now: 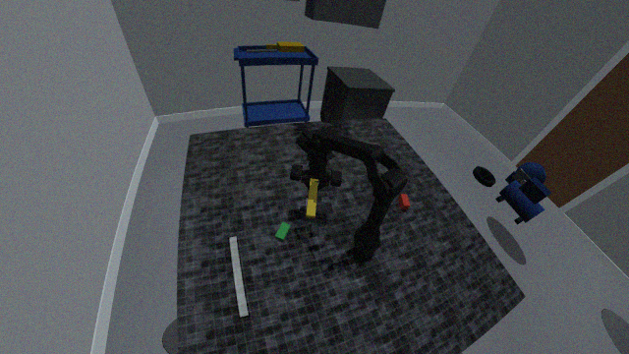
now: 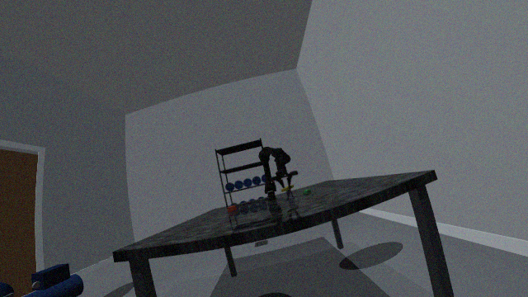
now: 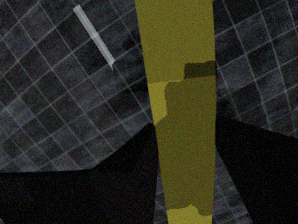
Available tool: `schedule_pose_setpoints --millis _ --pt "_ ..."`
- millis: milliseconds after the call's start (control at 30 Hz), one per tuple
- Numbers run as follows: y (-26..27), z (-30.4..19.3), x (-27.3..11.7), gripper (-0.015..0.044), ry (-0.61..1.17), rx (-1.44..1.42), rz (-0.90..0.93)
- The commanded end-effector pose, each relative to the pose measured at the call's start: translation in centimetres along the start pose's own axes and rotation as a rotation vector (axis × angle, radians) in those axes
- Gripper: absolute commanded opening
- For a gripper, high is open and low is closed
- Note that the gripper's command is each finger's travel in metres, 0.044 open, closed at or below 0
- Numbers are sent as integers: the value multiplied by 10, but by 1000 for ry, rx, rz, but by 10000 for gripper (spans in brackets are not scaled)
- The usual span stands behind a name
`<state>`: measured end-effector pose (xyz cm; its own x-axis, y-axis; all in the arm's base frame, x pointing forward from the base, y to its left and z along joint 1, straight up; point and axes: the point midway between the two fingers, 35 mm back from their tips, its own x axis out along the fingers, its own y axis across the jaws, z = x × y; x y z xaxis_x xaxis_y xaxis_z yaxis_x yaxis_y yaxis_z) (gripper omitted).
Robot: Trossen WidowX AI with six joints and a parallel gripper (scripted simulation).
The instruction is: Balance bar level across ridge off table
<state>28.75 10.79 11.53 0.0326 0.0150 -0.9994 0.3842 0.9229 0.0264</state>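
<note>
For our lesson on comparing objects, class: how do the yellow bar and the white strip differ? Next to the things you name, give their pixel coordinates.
The yellow bar (image 1: 312, 206) (image 2: 287, 188) (image 3: 187, 145) is gripped in the jaws, whereas the white strip (image 1: 239, 277) (image 3: 95, 36) is not held and lies on the table (image 1: 418, 275) (image 2: 181, 233). In the top view, the yellow bar looks shorter, the white strip longer and more slender. Both are straight and elongated, each in a single base colour.

The room is dim, with plain grey walls (image 1: 206, 59) (image 2: 392, 103) and a brown door (image 1: 585, 147) (image 2: 16, 214). Near the back wall there stands a blue cart (image 1: 277, 61), and beside it a dark grey box (image 1: 361, 81). A black shelf rack (image 2: 239, 148) carries blue round objects (image 2: 247, 182), behind the dark counter (image 1: 418, 290) (image 2: 198, 231).
</note>
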Motion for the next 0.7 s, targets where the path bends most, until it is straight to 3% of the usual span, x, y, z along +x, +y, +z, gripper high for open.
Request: schedule_pose_setpoints --millis 0,667 --pt "0 0 0 157 0 0 0" --pt "0 0 0 169 0 0 0"
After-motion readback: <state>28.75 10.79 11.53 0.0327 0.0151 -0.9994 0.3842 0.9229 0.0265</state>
